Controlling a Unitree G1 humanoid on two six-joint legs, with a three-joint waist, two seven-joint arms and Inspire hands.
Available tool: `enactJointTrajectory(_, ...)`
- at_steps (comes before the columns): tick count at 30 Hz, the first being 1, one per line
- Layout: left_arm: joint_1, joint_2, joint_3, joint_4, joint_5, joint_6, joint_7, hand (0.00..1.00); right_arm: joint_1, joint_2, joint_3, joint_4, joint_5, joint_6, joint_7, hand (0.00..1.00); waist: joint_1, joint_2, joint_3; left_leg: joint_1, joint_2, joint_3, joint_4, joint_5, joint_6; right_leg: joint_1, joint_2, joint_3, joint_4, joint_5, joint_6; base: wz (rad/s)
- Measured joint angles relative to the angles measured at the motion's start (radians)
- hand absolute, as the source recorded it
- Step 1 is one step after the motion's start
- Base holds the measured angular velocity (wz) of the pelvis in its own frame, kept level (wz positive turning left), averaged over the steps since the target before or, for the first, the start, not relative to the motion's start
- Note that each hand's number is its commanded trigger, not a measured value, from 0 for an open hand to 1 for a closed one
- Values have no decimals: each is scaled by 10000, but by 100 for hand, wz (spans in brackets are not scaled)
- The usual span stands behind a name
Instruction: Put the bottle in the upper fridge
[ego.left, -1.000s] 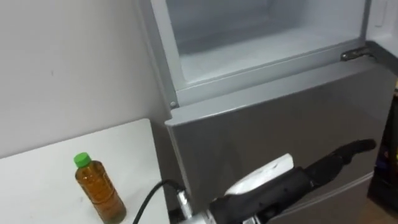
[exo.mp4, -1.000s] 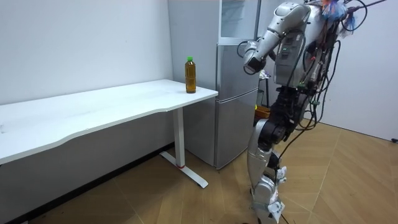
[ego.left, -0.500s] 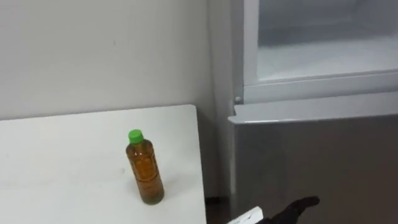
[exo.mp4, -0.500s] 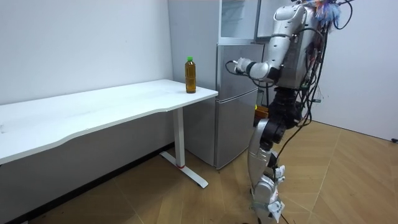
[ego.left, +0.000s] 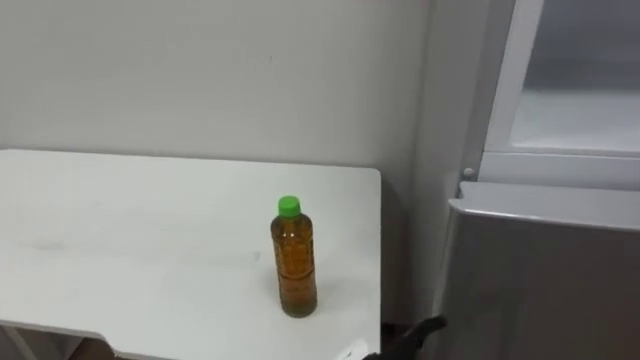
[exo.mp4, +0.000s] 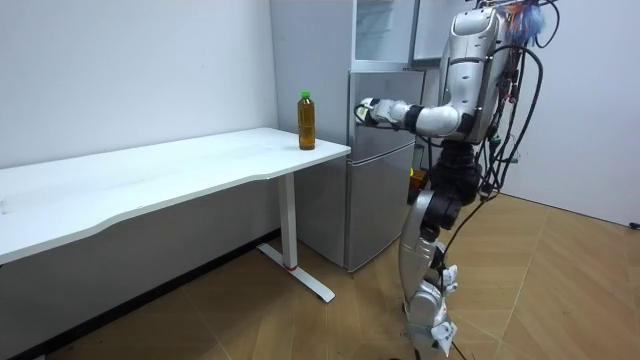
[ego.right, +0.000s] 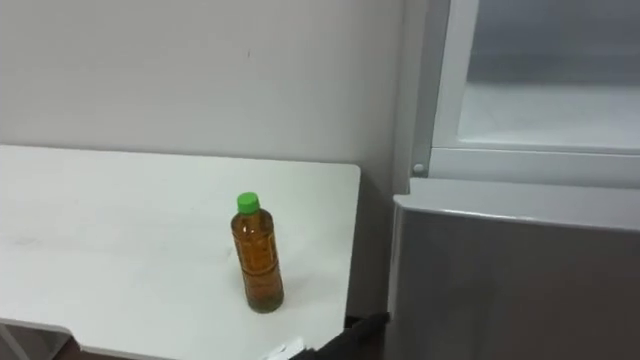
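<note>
Bottle (ego.left: 295, 258) of amber liquid with a green cap stands upright on the white table (ego.left: 120, 240). It is near the table edge closest to the fridge (ego.left: 545, 280), to the fridge's left as the robot sees it and clear of its grey side. The fridge's upper compartment (ego.left: 590, 110) stands open above the closed lower door, showing a pale inner wall and floor. The robot stands upright on the wooden floor (exo.mp4: 560, 290) just in front of the fridge, its left arm stretched forward level across the lower door. The left hand (ego.left: 412, 333) sits low before the fridge's left corner, apart from the bottle. It is spread open.
</note>
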Motion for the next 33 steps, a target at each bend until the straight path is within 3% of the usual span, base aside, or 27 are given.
enactJointTrajectory(2, 437, 76, 391, 16, 27, -13, 109, 0, -34, 9, -51, -1, -98, -6, 109, 0, 3, -26, -5, 22, -13, -105, -2, 0, 0, 134, -16, -109, -30, -32, 13, 17)
enactJointTrajectory(4, 1043, 160, 637, 444, 219, -355, 422, 0, 3, 26, -230, 28, -329, -24, 263, 0, -6, -100, 16, 206, -22, -114, -73, 0, 0, 367, -16, -217, -165, -57, 46, 20)
enactJointTrajectory(6, 1535, 168, 797, 827, 646, -410, 672, 0, 92, 31, -254, -14, -346, -106, 379, 0, 0, -131, -65, 293, -46, -112, -96, 0, 0, 475, -39, -252, -171, -122, 80, 12)
enactJointTrajectory(7, 1706, 186, 891, 1153, 901, -418, 811, 0, 94, 30, -258, -18, -340, -121, 446, 0, 0, -161, -54, 344, -66, -113, -96, 0, 1, 561, -60, -290, -169, -157, 99, 15)
enactJointTrajectory(11, 2059, 207, 1171, 1931, 1165, -490, 1276, 0, 168, 29, -560, -82, -562, -262, 581, 0, 58, -201, -52, 528, -116, -50, -147, -1, 2, 694, -108, -193, -149, -212, 151, 3)
enactJointTrajectory(13, 2213, 229, 1331, 2237, 1222, -681, 1495, 0, 352, 26, -776, -372, -657, -312, 587, 0, 34, -189, -57, 582, -130, -54, -220, -1, 3, 697, -108, -170, -154, -207, 160, -10)
enactJointTrajectory(15, 2377, 232, 1386, 3205, 1432, -1141, 1979, 0, 842, 29, -1013, -876, -659, -446, 640, 0, 144, -193, -66, 723, -132, 46, -378, -1, 3, 718, -106, -128, -142, -219, 179, -12)
enactJointTrajectory(18, 2717, 230, 1483, 4419, 1953, -1253, 2257, 0, 1280, 28, -1332, -1225, -676, -563, 812, 0, 144, -173, -73, 714, -132, 236, -360, -2, 4, 665, -98, 52, -163, -236, 201, -13)
enactJointTrajectory(23, 2836, 159, 1545, 6440, 1926, -1569, 2946, 0, 1425, 44, -1503, -1263, -651, -890, 865, 0, -8, -110, -100, 762, -132, 385, -393, -2, 4, 662, -104, 117, -147, -253, 214, -4)
enactJointTrajectory(27, 2953, 148, 1698, 7758, 1527, -2290, 3722, 0, 1522, 42, -1508, -1222, -626, -1213, 835, 0, -78, -103, -93, 912, -129, 531, -467, -2, 4, 676, -68, 327, -157, -259, 217, -16)
enactJointTrajectory(33, 2826, 27, 2035, 9414, 1038, -2735, 4726, 0, 1794, 80, -1525, -1140, -220, -1439, 640, 0, -8, -39, -148, 938, -106, 665, -597, -3, 4, 682, -15, 391, -349, -170, 239, -4)
